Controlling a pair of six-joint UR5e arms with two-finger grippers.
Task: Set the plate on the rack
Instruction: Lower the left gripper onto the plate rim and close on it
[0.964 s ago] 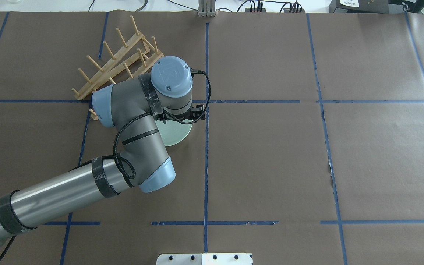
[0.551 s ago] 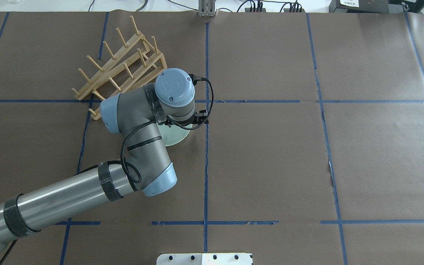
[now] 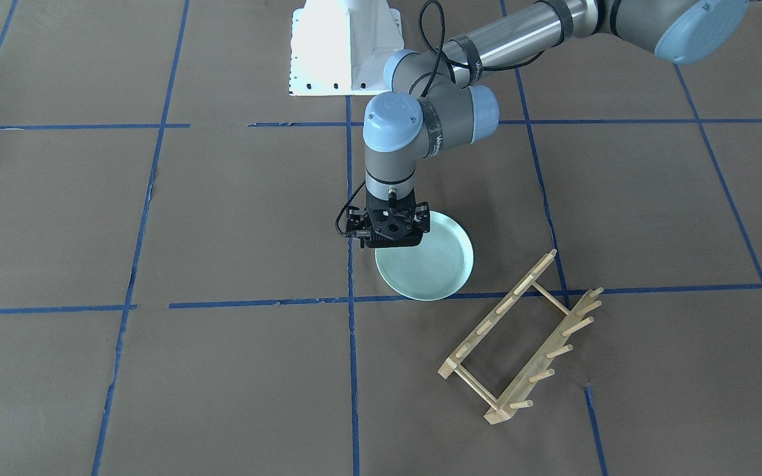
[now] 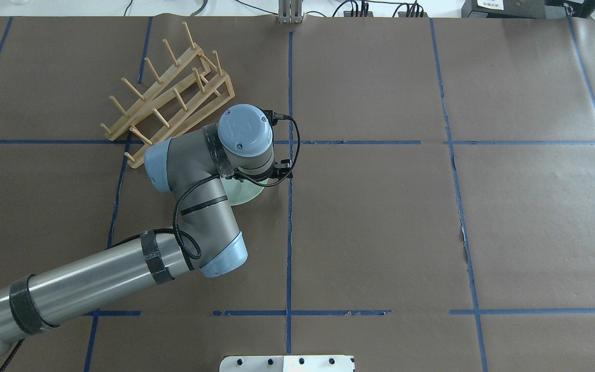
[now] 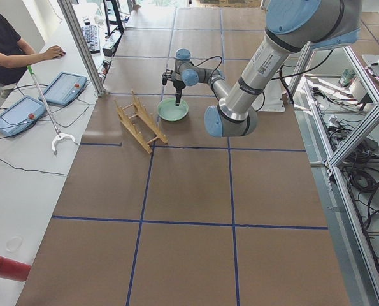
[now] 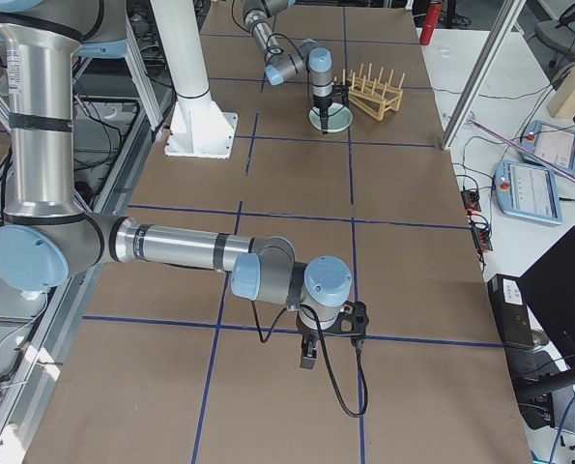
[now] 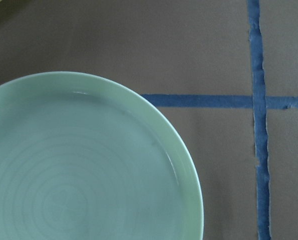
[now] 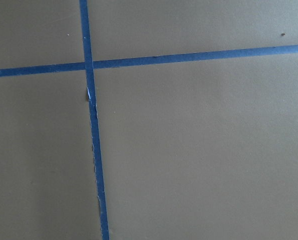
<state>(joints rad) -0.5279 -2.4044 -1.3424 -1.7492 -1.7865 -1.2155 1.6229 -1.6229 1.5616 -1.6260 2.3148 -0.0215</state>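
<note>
On the brown paper (image 3: 222, 211), plate (image 3: 434, 264): lies flat with its rim up, pale green with faint rings, its edge at a blue tape line (image 3: 255, 304).
Rack (image 3: 520, 337): stands on the paper near the plate but apart from it, pegs upright, set slantwise to the tape grid.
Left gripper (image 3: 391, 239): points straight down over the plate's edge farthest from the rack. I cannot tell whether the claw is spread or closed.
Right gripper (image 6: 307, 360): raised over the paper by a tape line, well apart from plate and rack. Its claw state cannot be told.
</note>
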